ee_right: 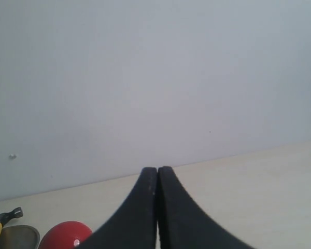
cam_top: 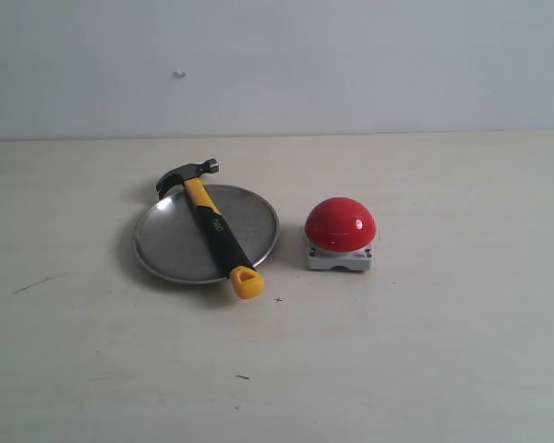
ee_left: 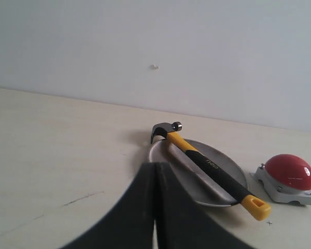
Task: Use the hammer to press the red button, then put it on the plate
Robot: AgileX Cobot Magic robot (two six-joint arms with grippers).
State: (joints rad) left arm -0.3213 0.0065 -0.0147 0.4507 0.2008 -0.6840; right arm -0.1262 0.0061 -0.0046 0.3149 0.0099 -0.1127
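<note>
The hammer (cam_top: 212,224) lies across the plate (cam_top: 166,242), its dark head past the far rim and its yellow looped end over the near rim. To the plate's right stands the red button (cam_top: 340,223) on its grey base. No arm shows in the exterior view. In the left wrist view my left gripper (ee_left: 156,167) is shut and empty, short of the plate (ee_left: 223,166), the hammer (ee_left: 207,166) and the red button (ee_left: 289,171). My right gripper (ee_right: 157,170) is shut and empty too; beside it show the red button (ee_right: 62,234) and the hammer head (ee_right: 8,215).
The things stand on a pale wooden table (cam_top: 425,351) that ends at a plain light wall (cam_top: 351,55). A small mark sits on the wall (cam_top: 179,74). A few dark scratches mark the table top (cam_top: 28,284).
</note>
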